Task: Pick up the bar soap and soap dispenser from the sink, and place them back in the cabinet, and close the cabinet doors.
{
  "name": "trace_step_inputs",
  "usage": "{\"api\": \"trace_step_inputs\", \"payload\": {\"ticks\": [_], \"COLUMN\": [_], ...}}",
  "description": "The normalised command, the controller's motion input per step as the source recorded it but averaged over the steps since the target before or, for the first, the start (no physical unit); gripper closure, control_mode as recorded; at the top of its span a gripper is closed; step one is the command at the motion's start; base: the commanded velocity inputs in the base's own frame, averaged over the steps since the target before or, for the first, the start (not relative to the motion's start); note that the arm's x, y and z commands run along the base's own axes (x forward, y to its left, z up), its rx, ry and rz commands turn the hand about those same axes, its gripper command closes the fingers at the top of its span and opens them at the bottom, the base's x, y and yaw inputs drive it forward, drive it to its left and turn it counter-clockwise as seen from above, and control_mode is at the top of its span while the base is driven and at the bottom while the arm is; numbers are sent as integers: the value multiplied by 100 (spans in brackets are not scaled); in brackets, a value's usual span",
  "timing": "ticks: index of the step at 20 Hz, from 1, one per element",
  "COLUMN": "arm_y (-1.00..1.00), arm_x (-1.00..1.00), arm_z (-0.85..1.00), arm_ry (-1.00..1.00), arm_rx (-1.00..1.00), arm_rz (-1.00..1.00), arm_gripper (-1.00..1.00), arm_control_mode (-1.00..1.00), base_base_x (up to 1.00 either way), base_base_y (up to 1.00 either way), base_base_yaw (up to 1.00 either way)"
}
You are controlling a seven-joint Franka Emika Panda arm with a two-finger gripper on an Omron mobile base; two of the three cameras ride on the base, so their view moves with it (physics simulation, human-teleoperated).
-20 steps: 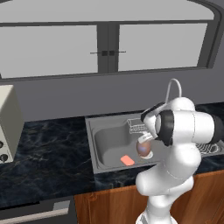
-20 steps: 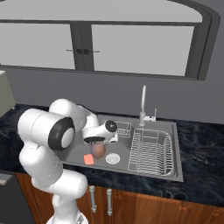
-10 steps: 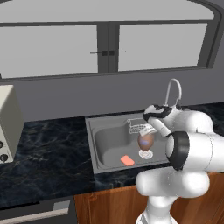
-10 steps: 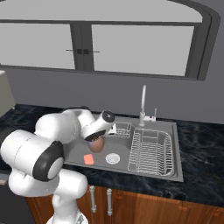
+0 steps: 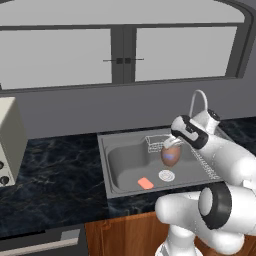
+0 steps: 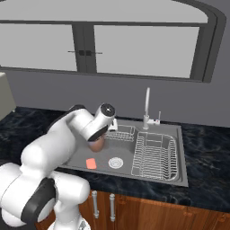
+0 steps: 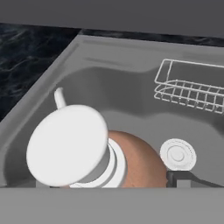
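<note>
The soap dispenser (image 5: 171,154) is a brown, rounded teardrop bottle with a small blue label low on its front and a broad white pump top (image 7: 68,146). It hangs just above the floor of the sink (image 5: 122,160), toward the basin's right side, just behind the round drain (image 5: 166,175). The bar soap (image 5: 145,183), a flat salmon-orange block with rounded corners, lies flat near the front edge of the basin, left of the drain and apart from the bottle.

The gripper (image 5: 172,142) hangs over the dispenser's top. Its claw is closed on the bottle, the two fingers holding it.

The hand view looks straight down on the pump disc, its thin nozzle pointing toward the sink's back wall, with the brown shoulder curving off below and one dark fingertip (image 7: 177,177) beside the drain. The left base view shows the blue label. The right base view shows the wire dish rack (image 6: 155,155) over the right part of the sink and the curved silver faucet (image 6: 146,108) at its back rim, while the arm covers most of the bottle (image 6: 96,146).
</note>
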Motion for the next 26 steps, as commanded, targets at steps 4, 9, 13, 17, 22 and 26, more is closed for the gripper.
{"api": "trace_step_inputs", "payload": {"ticks": [4, 9, 13, 17, 22, 26], "arm_y": [0, 0, -1, -1, -3, -1], "arm_x": [-30, -29, -31, -27, -27, -25], "arm_z": [55, 55, 54, 49, 20, 16], "arm_ry": [1, 4, 0, 0, -8, -12], "arm_rx": [5, 12, 7, -2, -15, -15], "arm_rz": [-2, -4, -1, -1, -8, -12], "arm_gripper": [100, 100, 100, 100, 100, 100], "arm_control_mode": [-100, -100, -100, -100, -100, -100], "base_base_x": [0, 0, 0, 0, 0, 0], "base_base_y": [0, 0, 0, 0, 0, 0], "base_base_yaw": [0, 0, 0, 0, 0, 0]}}
